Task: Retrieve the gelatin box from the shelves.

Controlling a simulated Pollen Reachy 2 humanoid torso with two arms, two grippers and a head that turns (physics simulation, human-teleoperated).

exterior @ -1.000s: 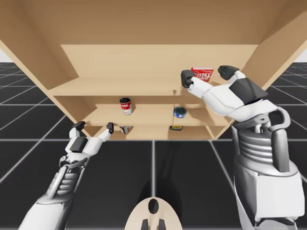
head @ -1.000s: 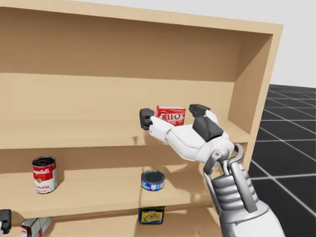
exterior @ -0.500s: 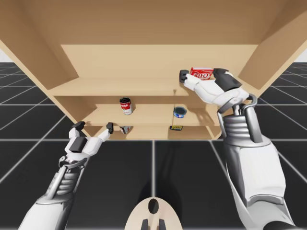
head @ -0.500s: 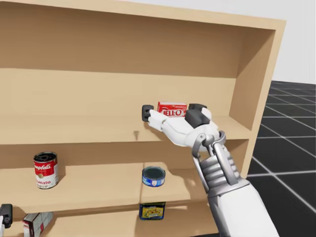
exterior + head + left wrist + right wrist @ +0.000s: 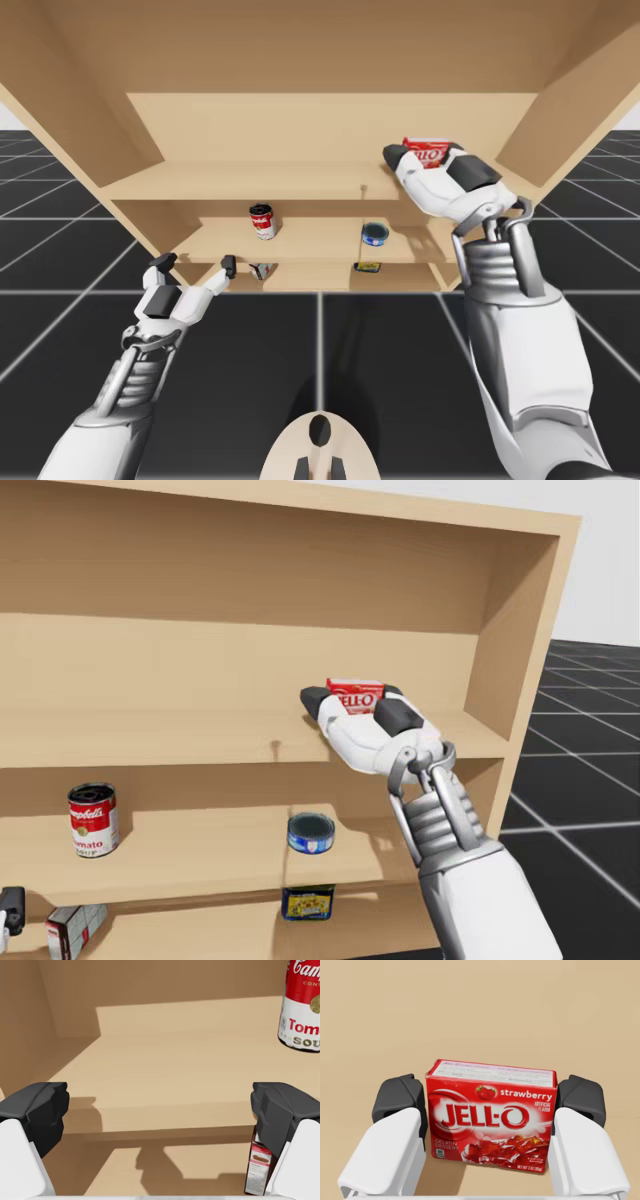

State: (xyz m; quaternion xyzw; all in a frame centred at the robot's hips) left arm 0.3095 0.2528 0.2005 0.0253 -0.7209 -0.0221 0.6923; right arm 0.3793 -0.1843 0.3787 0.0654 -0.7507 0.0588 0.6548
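Note:
The red gelatin box [image 5: 492,1117] stands on the top shelf [image 5: 230,180], toward its right end. My right gripper [image 5: 489,1102] is shut on it, one dark pad against each short side. The high view shows the box [image 5: 428,153] between that gripper's [image 5: 425,156] fingers, and the head view shows the box [image 5: 352,693] inside the same gripper [image 5: 352,702]. My left gripper [image 5: 196,265] hangs open in front of the lower left shelves, its fingers [image 5: 37,1110] wide apart with nothing between them.
A red and white soup can [image 5: 263,221] stands on the middle shelf, with a flat blue tin [image 5: 375,235] to its right. On the bottom shelf are a small white and red box [image 5: 263,270] and a dark yellow-labelled tin [image 5: 367,266]. The shelf's right wall [image 5: 515,660] is close to my right arm.
My right gripper reached in around the gelatin box and closed on its sides. My head has turned slightly. The left arm has not moved.

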